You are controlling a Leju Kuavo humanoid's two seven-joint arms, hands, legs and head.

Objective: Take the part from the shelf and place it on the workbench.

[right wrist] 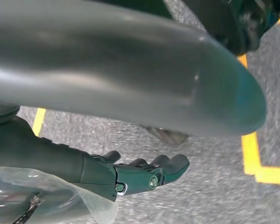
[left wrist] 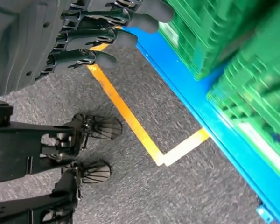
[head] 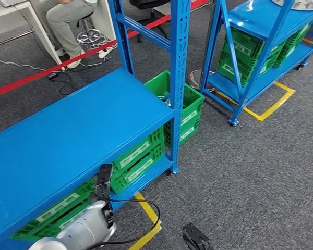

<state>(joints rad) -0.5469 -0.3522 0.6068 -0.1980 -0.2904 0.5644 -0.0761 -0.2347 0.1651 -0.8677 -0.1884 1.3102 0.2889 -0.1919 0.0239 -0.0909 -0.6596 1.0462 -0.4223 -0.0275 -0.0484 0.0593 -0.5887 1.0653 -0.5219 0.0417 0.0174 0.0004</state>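
Observation:
A clear plastic bag (right wrist: 43, 198) with a dark part inside lies against the underside of my right hand (right wrist: 131, 175). The bag is by the wrist, outside the fingers' grasp, so the hand holds nothing. Its dark fingers (right wrist: 166, 165) reach out nearly straight under the thick grey thumb (right wrist: 131, 70). My left hand (left wrist: 96, 37) hangs low beside the blue shelf's bottom board (left wrist: 216, 126), fingers spread and holding nothing. My silver left arm (head: 82, 229) comes in at the bottom left of the head view. The blue shelf top (head: 68, 135) is bare.
Green crates (head: 137, 156) fill the shelf's lower level, and another (head: 186, 107) stands by its post (head: 179, 83). A second blue rack (head: 261, 41) with green crates is at the back right. Yellow floor tape (head: 149, 219) marks the carpet. A person (head: 68, 21) sits behind red tape.

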